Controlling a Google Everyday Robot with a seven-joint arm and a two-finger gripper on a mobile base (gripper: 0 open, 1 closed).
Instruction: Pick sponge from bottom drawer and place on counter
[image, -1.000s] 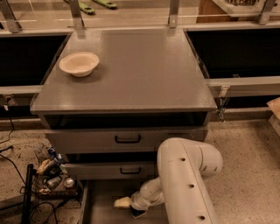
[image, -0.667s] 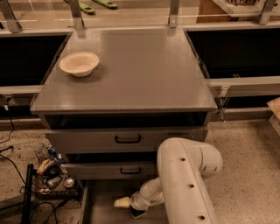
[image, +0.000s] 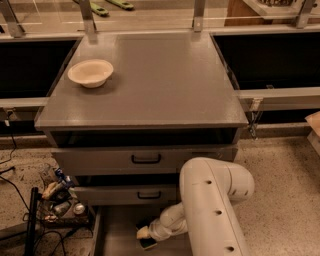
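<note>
One square squeeze across the sponge (image: 148, 244), the dark patch on the floor of the bottom drawer (image: 117, 232) right under my gripper (image: 145, 235), is what this step needs, then a straight lift clear of the drawers above (image: 146, 159) before swinging up to the counter (image: 165, 85). My arm (image: 210, 200) folds steeply down from its pale elbow, forearm reaching low across into the drawer; whether my gripper is spread or holds the sponge I cannot tell.

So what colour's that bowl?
The bowl is cream, camera view; the pincer is down in the bottom drawer.
</note>
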